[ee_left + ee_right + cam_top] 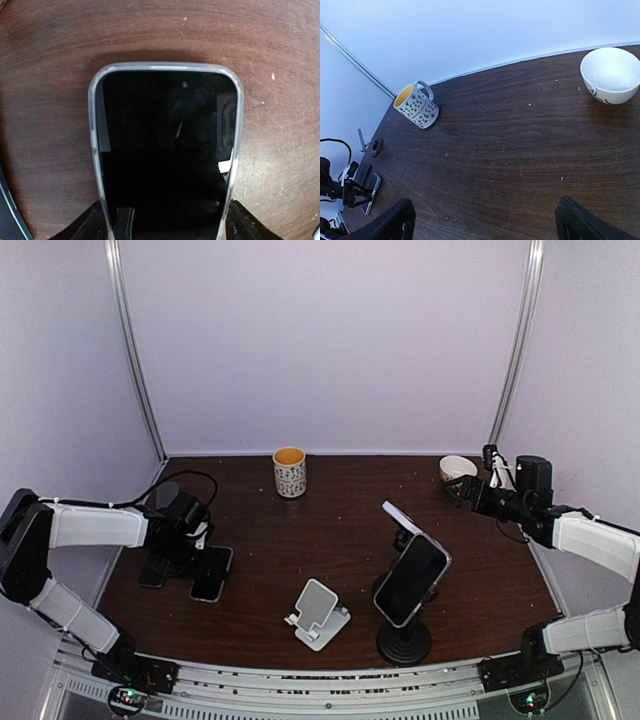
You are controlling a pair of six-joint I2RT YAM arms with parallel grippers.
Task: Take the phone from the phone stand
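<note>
The phone (212, 573) lies flat on the bench (330, 530) at the left of the frame, well apart from the white stand (320, 612). The left fingers (92, 226) are closed against its long edges. The right fingers (395, 220) gape wide, holding nothing.

Left white-and-black arm (95, 525): elbow folded out left, forearm running level to the right, wrist pitched straight down. Left gripper (197, 545) low, black fingers (95, 225) well apart; can't tell if they're clamping. Right white-and-black arm (595, 540): forearm reaching toward the bowl, right gripper (465, 490) raised, fingers (580, 220) spread wide, nothing between them.
</note>
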